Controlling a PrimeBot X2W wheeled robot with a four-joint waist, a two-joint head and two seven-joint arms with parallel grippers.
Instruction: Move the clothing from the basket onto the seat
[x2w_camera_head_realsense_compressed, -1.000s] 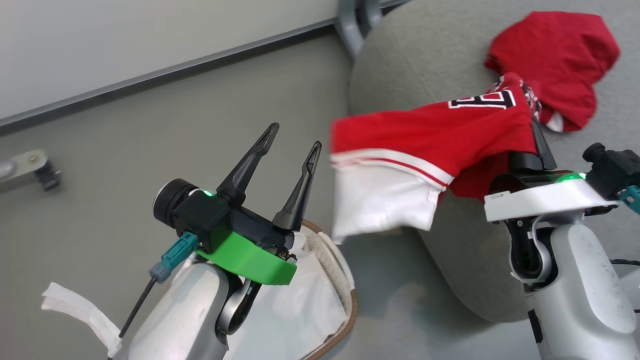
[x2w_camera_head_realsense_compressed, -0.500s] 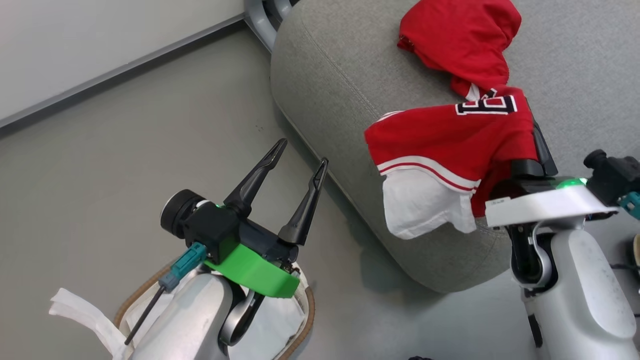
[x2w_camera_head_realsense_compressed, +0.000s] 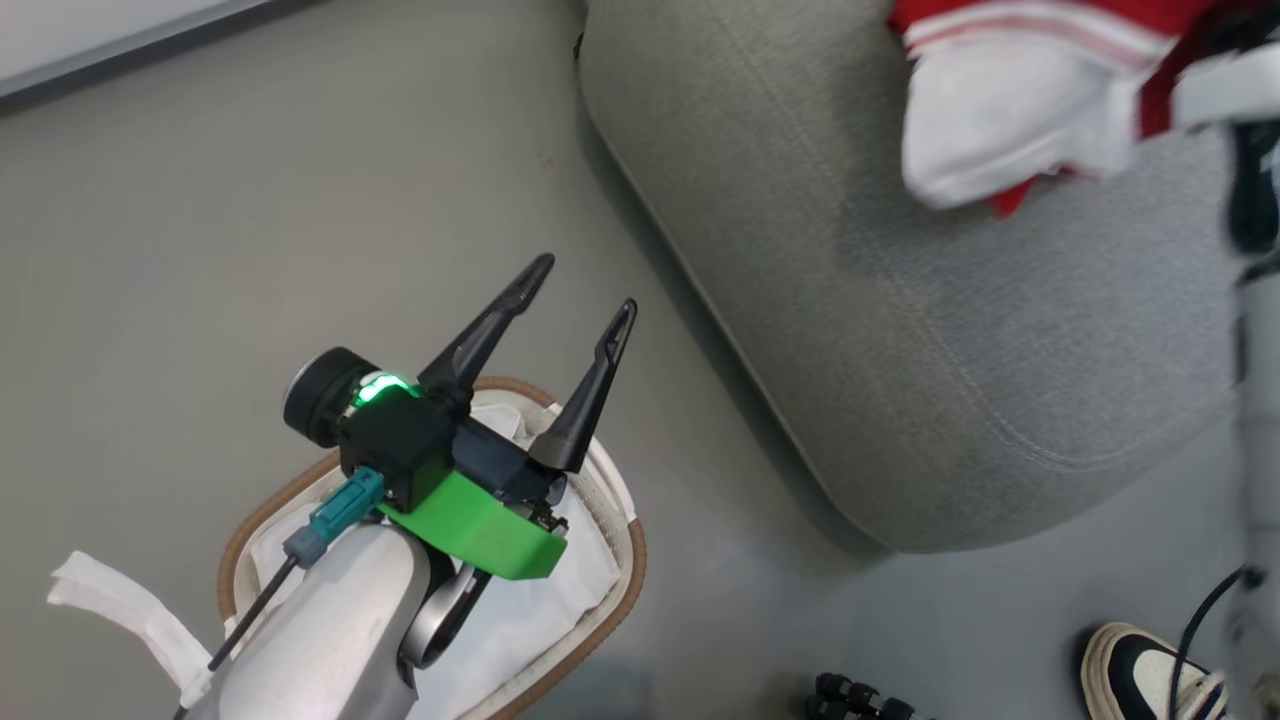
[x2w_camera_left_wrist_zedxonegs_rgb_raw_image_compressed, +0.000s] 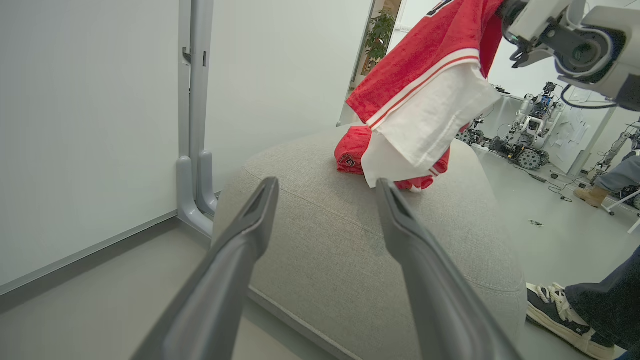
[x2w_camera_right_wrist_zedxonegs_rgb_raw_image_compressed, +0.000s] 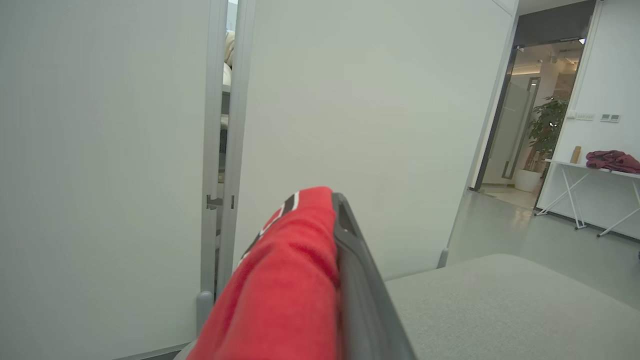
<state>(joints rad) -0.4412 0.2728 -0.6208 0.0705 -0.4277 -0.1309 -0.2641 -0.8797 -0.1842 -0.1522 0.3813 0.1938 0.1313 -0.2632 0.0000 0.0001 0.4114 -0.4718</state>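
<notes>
Although my head camera has swung over the last second and the whole picture has slid with it, one real change stands out. The red basketball jersey with white trim and a white inner side (x2w_camera_left_wrist_zedxonegs_rgb_raw_image_compressed: 422, 70) had its loose hem hanging out past the rounded edge of the large grey fabric-upholstered sofa seat (x2w_camera_head_realsense_compressed: 900, 350); it now hangs over the seat's top, well inside that edge. My right gripper (x2w_camera_right_wrist_zedxonegs_rgb_raw_image_compressed: 332, 200) stays clenched on the jersey, a red fold pinched against its dark finger, and holds it in the air at the far right, not yet laid down. My left gripper (x2w_camera_head_realsense_compressed: 587, 283) is unaltered: its jaws stand wide apart and empty above the oval white perforated plastic laundry basket with a brown woven rim (x2w_camera_head_realsense_compressed: 633, 575) on the near left floor. I judge the carry nearly finished, with lowering and letting go still to come. The jersey hangs in a slanted drape, red side out, a striped red-and-white band across it and the white lining spilling below. Its lowest corner comes down by a second red crumpled garment (x2w_camera_left_wrist_zedxonegs_rgb_raw_image_compressed: 352, 152) already lying on the seat; I cannot tell whether they touch. What I see of the basket's inside is loose white cloth and bare perforated wall, though my left arm hides part of it.
</notes>
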